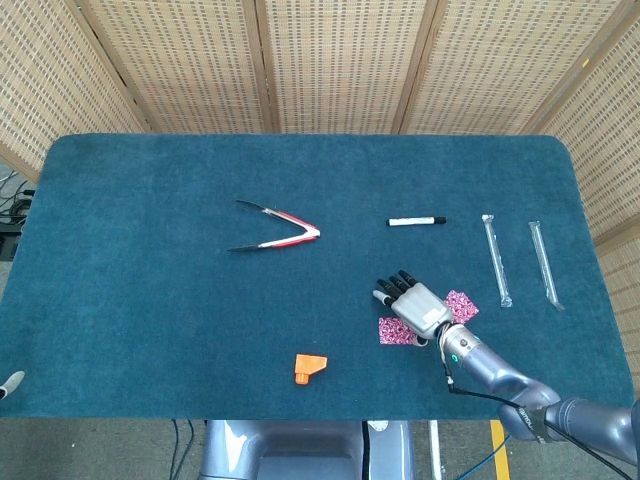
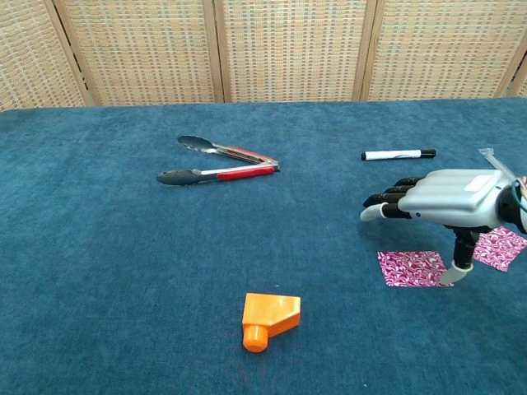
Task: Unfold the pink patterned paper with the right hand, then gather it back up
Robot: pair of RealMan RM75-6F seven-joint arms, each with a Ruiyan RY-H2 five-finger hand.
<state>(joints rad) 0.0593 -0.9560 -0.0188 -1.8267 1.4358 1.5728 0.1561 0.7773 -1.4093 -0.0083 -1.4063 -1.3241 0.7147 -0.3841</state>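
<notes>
I held my right hand (image 2: 451,197) palm-down with fingers spread and empty over the folded pink paper (image 2: 414,268), which lay flat on the desk at its 4 o'clock, thumb lowered to catch the paper's right edge.

Matt napped teal cloth table (image 1: 150,280), glossy silver-and-black robot hand (image 1: 412,303), printed pink paper (image 2: 414,268), woven cane screen (image 1: 340,60)

The right hand (image 2: 449,201) is held above the folded paper (image 2: 414,268), with a second paper piece (image 2: 501,247) just right, the marker (image 2: 398,154) behind, and tongs (image 2: 217,161) well left.
</notes>
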